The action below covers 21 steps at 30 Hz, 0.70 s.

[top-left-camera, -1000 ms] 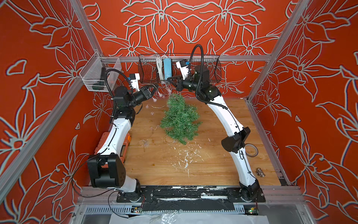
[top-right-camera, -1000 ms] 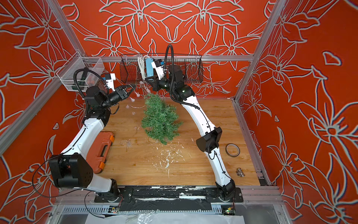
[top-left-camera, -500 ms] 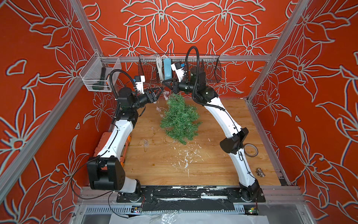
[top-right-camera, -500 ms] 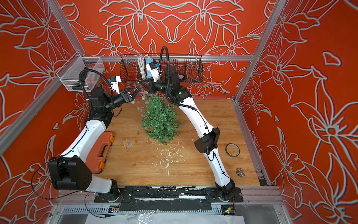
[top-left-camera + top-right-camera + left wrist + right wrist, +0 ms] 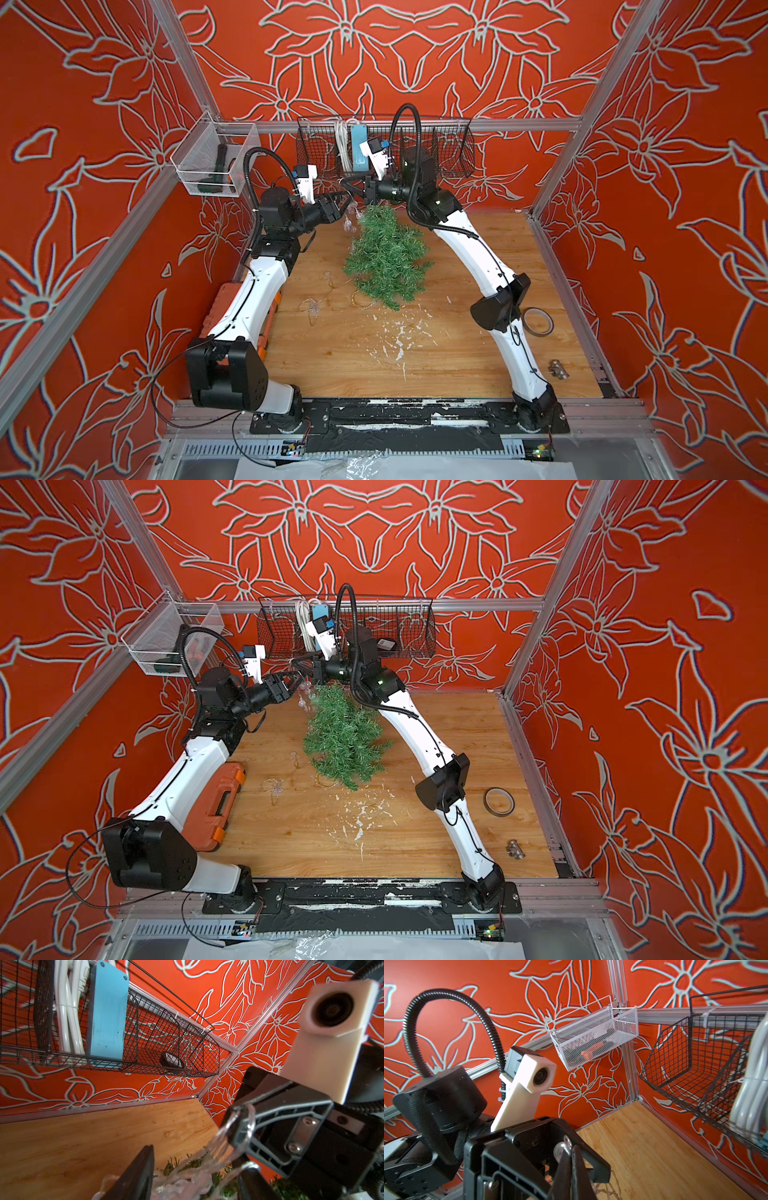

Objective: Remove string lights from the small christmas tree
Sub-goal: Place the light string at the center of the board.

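- At the back of the wooden bench (image 5: 457, 353), we see the small green bristly christmas tree (image 5: 386, 253), its narrow end up under the two claws and its other end down at the boards; we cannot tell whether it leans or hangs.
- The string lights (image 5: 182, 1182), a thin pale wire with clear globe bulbs, bunch at the tree's upper end. In both top views a few bulbs dangle just beside the needles on the left arm's side.
- More loops of the same wire lie loose on the bench, near the tree's lower end and apart from it towards the left arm.
- The left claw (image 5: 341, 203) has its jaws partly apart, with the clump of bulbs between them. We cannot tell whether it presses them.
- The right claw (image 5: 569, 1153) is closed tight, just above the left one. A clear bulb sits against its fingertip in the left wrist view; what it pinches, if anything, is hidden.
- White flakes (image 5: 399, 336) are scattered on the boards in front of the tree.
- An orange plastic tool case (image 5: 216, 804) lies beside the left arm, and a brown tape roll (image 5: 537, 322) lies near the right arm's elbow.
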Each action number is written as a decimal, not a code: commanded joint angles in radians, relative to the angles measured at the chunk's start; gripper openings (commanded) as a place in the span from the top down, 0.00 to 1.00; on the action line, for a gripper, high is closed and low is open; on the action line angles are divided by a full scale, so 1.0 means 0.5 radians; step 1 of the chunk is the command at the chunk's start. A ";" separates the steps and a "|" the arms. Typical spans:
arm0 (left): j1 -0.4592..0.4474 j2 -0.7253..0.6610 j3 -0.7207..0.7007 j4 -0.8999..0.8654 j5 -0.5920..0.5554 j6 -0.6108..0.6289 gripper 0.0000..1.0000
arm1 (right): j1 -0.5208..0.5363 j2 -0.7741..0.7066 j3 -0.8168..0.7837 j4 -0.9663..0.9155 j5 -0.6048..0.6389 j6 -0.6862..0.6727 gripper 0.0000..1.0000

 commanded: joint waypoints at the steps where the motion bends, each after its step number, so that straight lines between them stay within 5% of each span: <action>1: -0.010 0.007 0.070 0.011 -0.064 0.072 0.45 | 0.052 -0.131 -0.074 0.118 -0.112 0.068 1.00; 8: -0.010 -0.003 0.046 0.017 -0.092 0.086 0.62 | 0.072 -0.196 -0.141 0.180 -0.140 0.084 1.00; 18: -0.010 -0.050 0.060 -0.022 -0.183 0.106 0.98 | 0.077 -0.291 -0.281 0.189 -0.055 0.026 1.00; 21: -0.010 -0.073 0.072 -0.044 -0.236 0.108 1.00 | 0.077 -0.328 -0.331 0.179 0.016 -0.010 0.98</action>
